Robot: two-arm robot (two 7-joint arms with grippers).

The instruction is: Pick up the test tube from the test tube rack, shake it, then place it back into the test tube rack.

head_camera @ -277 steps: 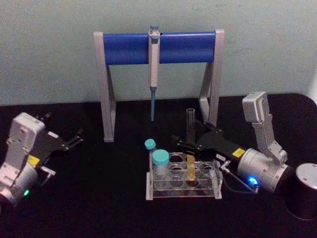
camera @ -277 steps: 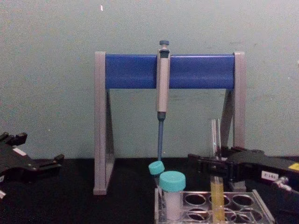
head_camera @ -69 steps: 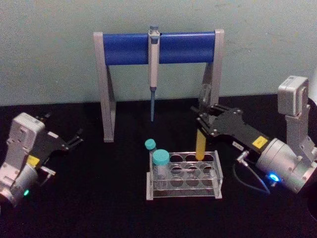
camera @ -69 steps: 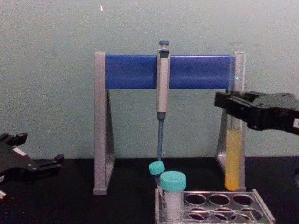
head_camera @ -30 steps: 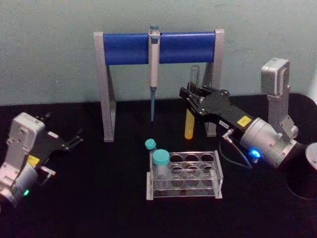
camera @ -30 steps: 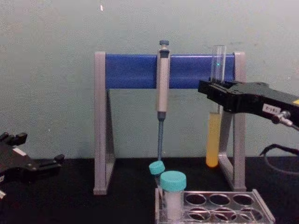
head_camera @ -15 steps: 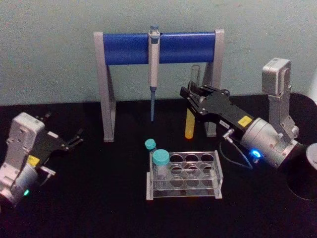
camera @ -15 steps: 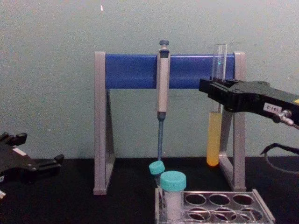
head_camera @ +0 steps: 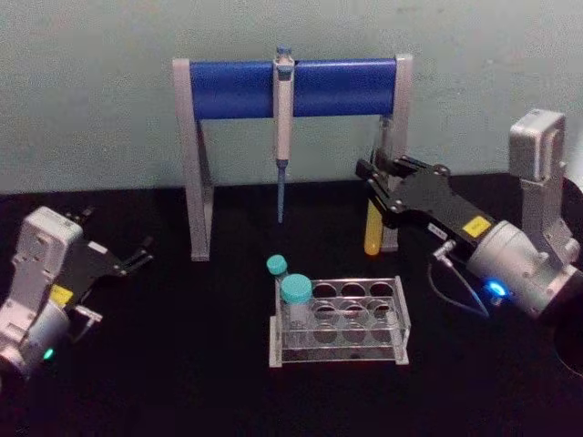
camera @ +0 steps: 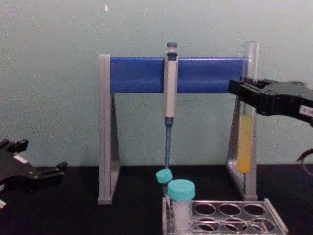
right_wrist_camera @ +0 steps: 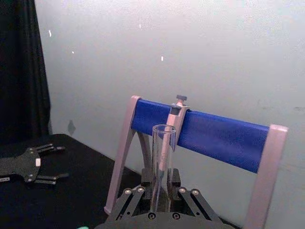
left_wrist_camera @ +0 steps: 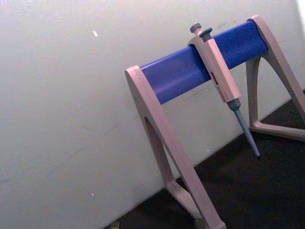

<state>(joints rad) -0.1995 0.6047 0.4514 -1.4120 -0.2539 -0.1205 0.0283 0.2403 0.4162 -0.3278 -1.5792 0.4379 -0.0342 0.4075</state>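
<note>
Yellow juice fills the bottom of the test tube (head_camera: 372, 232), held straight up in the pinch of the right gripper (head_camera: 375, 187), with the test tube rack (head_camera: 339, 355) down at its 7 o'clock; the left gripper (head_camera: 139, 253) rests far away, spread open.

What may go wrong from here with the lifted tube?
1. The test tube, gripped by the right end effector, is uncapped; hard shaking may spill its yellow liquid.
2. It hangs near the right leg of the pipette stand; a sideways swing may strike it.
</note>
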